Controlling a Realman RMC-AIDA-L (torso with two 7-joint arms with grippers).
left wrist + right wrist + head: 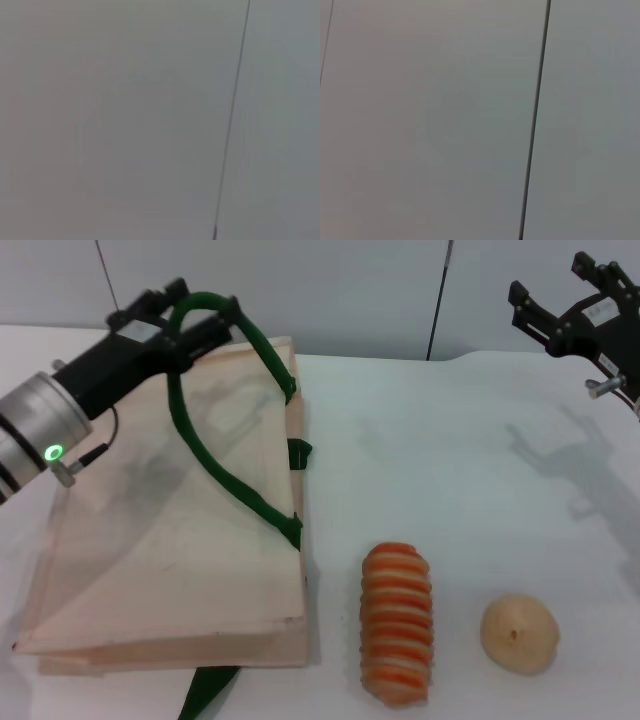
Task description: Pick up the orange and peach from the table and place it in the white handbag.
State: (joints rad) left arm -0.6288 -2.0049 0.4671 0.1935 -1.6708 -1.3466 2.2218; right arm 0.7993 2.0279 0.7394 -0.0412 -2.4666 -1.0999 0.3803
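Note:
The white handbag (170, 540) lies flat on the left of the table, its mouth side raised. My left gripper (196, 318) is over the bag's far edge, open, with a dark green strap handle (205, 302) hooked over it in a loop. High at the far right, my right gripper (553, 282) hangs open and holds nothing. The peach shows only in the head view. Both wrist views show only a grey wall with a dark seam.
An orange-and-cream striped oblong roll (397, 624) lies near the table's front, right of the bag. The beige round peach with a dimple (519, 633) sits to its right. The second green strap (207, 692) trails off the bag's front edge.

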